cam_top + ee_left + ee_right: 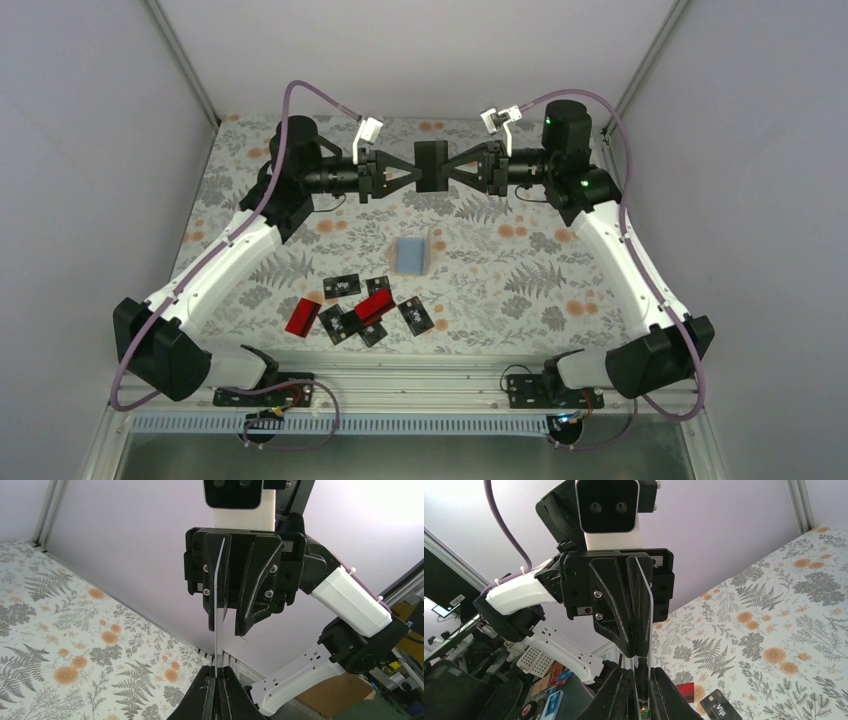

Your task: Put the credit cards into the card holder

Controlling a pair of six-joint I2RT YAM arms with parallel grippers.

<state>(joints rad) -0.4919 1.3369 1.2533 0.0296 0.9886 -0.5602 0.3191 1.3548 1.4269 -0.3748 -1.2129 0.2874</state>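
- Floral table lies well below me with plain pale walls all round; both my arms are raised at the far side, wrists pointing at each other
- Between them one black card is held flat in the air, clear of the table
- As I judge it, the step in hand is passing that card from one pincer to the other, so that it can be turned to suit a pocket
- To do it well, my right pincer should bite squarely on its own end of the card, apart from the other fingertips, and be firm before the other side lets go
- I should not pull or twist while both have it, or so thin a card may bow or slip
- My left pincer is fully closed, clamping the near edge of the card
- The right pincer's jaws are drawn in narrow around the opposite edge; whether they already press on it I cannot tell
- As for the card holder, it lies mid-table showing its light blue face, with nothing touching it
- The other credit cards, black and red, lie scattered nearer my bases
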